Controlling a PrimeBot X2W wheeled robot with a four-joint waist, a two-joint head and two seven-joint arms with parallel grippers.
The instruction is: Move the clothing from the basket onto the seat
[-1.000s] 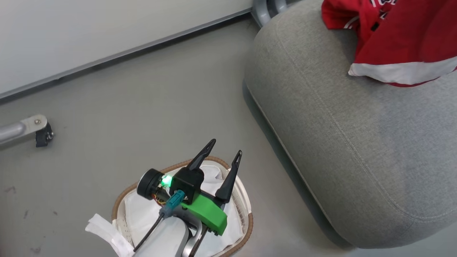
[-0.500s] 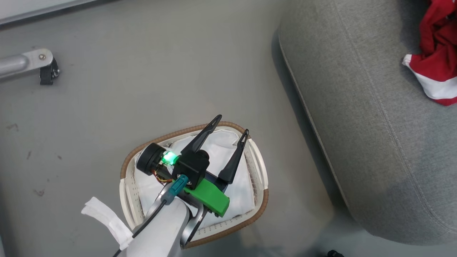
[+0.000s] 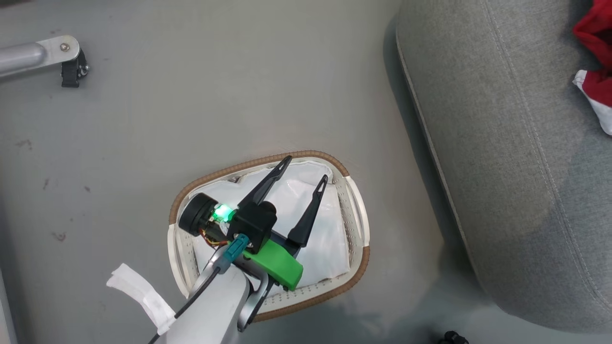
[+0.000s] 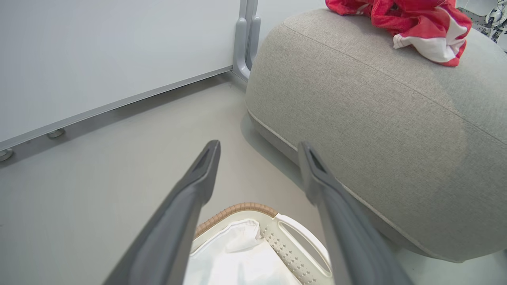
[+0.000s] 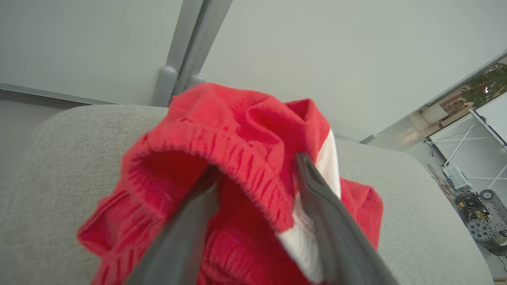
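I think the job is almost done. The red clothes point(image 4: 416, 16) lie in a heap on top of the seat point(image 3: 502, 143), well away from the basket point(image 3: 267, 161). The basket sits on the floor point(image 3: 191, 95) beside the seat. In it I can see a white liner point(image 3: 325, 239) and nothing red. I cannot see under the liner, so I only guess that nothing is left to carry. My left end effector point(image 3: 307, 167) hangs over the basket with its two fingers spread wide. It holds nothing and touches nothing. My right end effector point(image 5: 256, 166) is up at the seat, right in the clothes. Its fingers are apart too. The red cloth lies over and between them and touches them, but it does not look pinched. What is left, I think, is to pull that arm out of the heap.
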